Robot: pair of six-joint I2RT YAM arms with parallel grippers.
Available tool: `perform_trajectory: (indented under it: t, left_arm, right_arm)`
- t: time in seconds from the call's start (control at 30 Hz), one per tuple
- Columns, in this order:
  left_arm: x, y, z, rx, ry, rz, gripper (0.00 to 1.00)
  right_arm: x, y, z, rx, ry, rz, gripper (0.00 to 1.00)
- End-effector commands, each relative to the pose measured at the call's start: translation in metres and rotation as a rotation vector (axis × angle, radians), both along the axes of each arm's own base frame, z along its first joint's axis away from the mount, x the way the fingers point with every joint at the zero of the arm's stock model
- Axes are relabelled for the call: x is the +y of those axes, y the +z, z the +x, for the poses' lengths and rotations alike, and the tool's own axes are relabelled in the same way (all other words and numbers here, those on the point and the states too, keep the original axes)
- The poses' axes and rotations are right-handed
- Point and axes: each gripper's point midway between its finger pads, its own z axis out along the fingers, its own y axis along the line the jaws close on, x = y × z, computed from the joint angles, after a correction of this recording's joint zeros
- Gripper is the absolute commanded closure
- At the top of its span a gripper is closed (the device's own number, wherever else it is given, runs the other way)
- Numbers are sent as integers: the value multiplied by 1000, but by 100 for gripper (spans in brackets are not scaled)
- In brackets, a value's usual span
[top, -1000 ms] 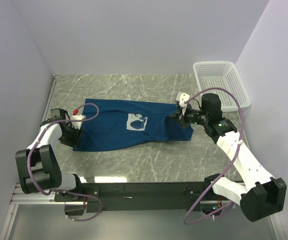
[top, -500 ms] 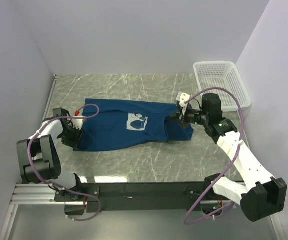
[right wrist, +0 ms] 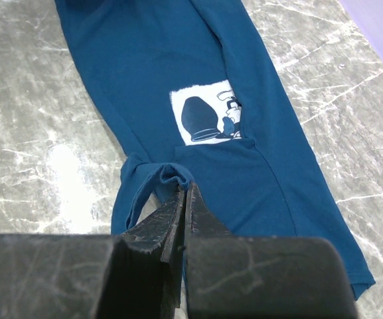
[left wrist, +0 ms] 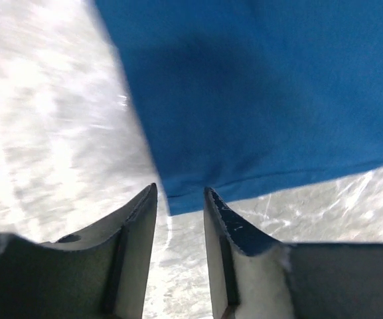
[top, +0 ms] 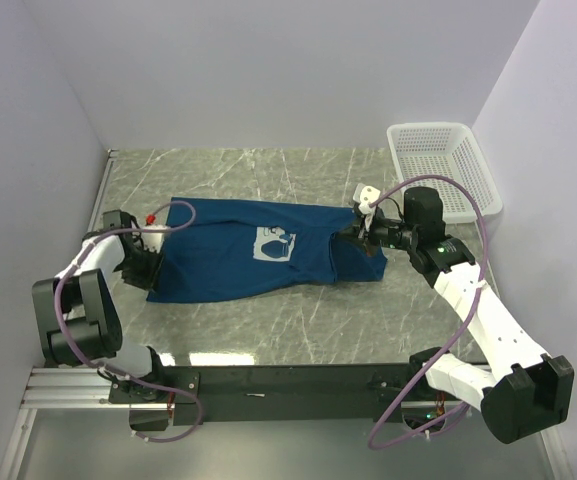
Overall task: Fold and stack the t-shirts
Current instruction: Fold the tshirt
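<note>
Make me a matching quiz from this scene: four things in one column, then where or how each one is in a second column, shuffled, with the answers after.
1. dark royal-blue cotton t-shirt
2. white plastic mesh basket
3. left gripper
4. right gripper

A. jaws pinched shut on blue fabric
B. far right corner of the grey marble table
C. jaws apart at a shirt corner
D. stretched out between the two arms

Pairs: 1-D, 2-B, 3-C, 4-A

light: bright, even, overhead | glare: table washed out | left wrist: blurred, possibly motion
</note>
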Motion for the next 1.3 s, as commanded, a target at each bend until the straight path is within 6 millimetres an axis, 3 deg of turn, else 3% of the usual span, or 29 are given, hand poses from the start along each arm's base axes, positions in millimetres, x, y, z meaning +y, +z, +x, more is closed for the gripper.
perform_trajectory:
  t: [0.0,0.1,0.13,0.17,0.23,0.33,0.47,0.57,0.6,0.63,0.73,1.07,1.27]
  left_arm:
    - [8,56,43,-240,79,1,60]
    - [17,92,61,-426,282,-1,35]
    - [22,106,72,-520,354,-1,3]
    - [24,102,67,-537,448,-14,1]
    - [13,127,68,-627,517,-98,1]
    - [40,167,68,-715,886,-98,1]
    - [23,176,80,-620,978,-242,2]
    - [6,142,55,-390,1181,-341,19]
    - [0,140,45,-360,1258,-403,22]
    - [-3,135,37,-353,1289,-430,37]
    - [-5,116,8,-347,1399,-445,48]
    - [5,53,-24,-186,1539,-298,50]
    - [13,39,-23,-168,1572,-258,46]
  right_arm:
    - [0,12,0,-41,1,20,100]
    - [0,12,0,-39,5,22,100]
    - [1,12,-1,-39,7,21,100]
    - [0,12,0,-39,4,21,100]
    - [0,12,-1,-40,3,20,100]
    - [-1,12,-1,-38,-1,23,100]
    - [-1,13,-1,-34,-1,23,100]
    - [-1,12,0,-36,-7,19,100]
    - [-1,10,1,-33,-8,16,100]
    - [-2,11,1,-34,-11,15,100]
    - [-1,9,1,-28,-10,15,100]
    - [-1,1,5,-2,-15,2,100]
    - [-1,-6,8,24,-20,-6,100]
